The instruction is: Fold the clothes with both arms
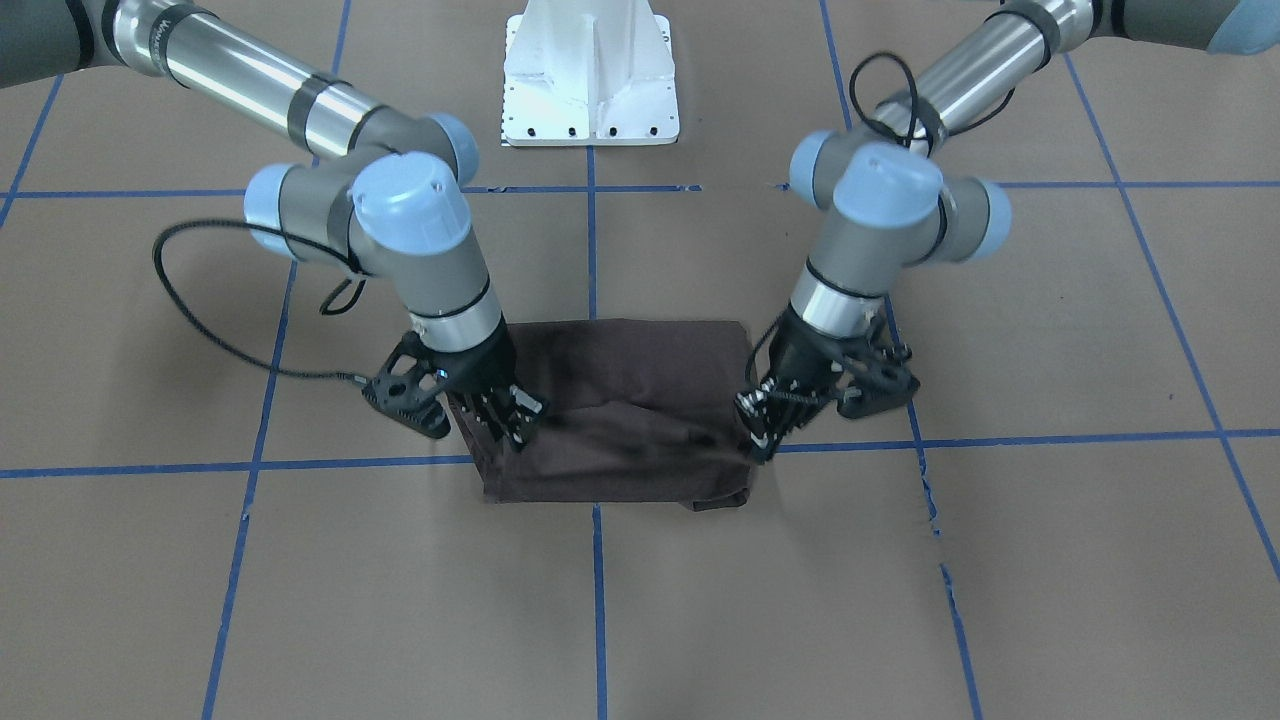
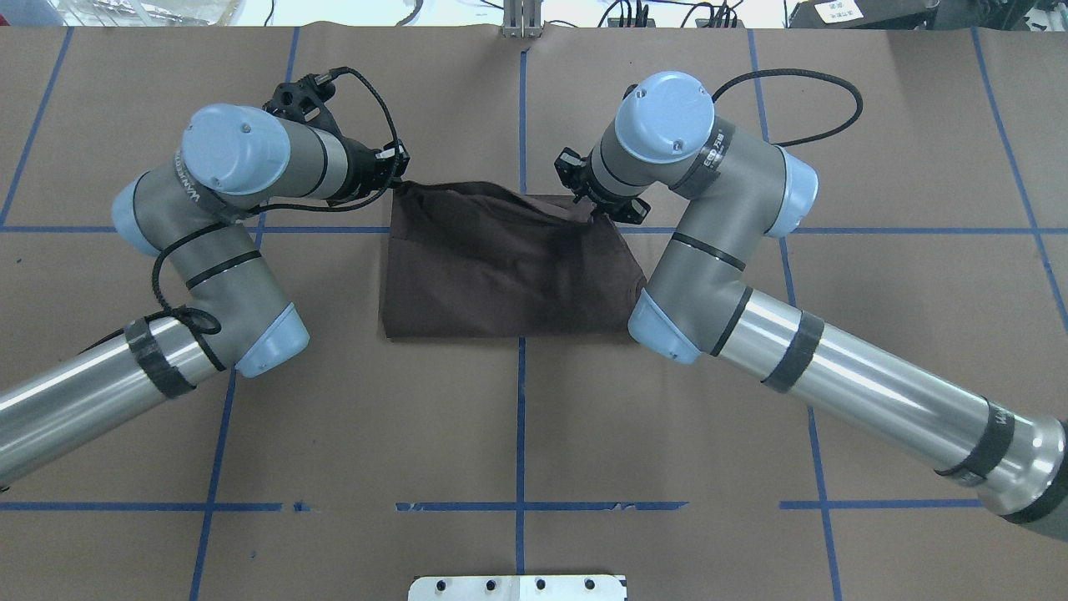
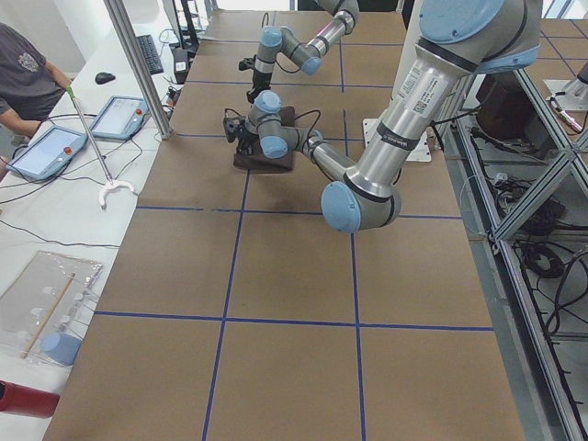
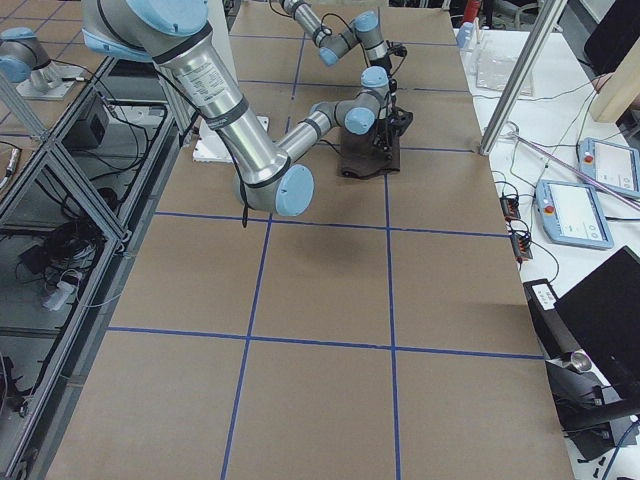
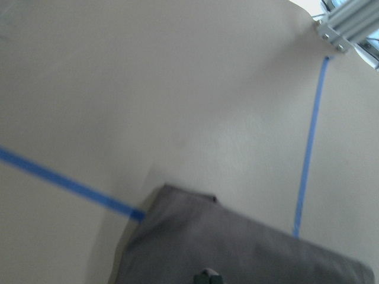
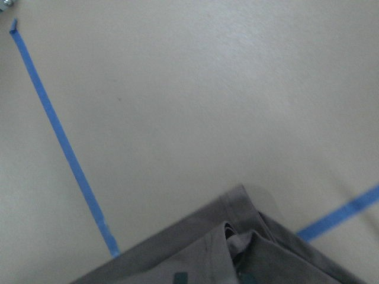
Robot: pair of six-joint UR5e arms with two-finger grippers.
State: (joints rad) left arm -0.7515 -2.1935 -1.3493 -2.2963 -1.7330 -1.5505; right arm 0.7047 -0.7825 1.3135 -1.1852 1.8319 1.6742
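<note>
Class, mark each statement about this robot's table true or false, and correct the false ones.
1. The T-shirt lies folded into a rough rectangle on the table. True.
2. The left gripper and the right gripper are at opposite ends of the shirt's edge farthest from the robot. True.
3. The white pedestal stands on the T-shirt. False: it stands apart from it, on the robot's side of the table.
4. No person shows in any view. False: a person in a dark top is at the edge of the exterior left view.
</note>
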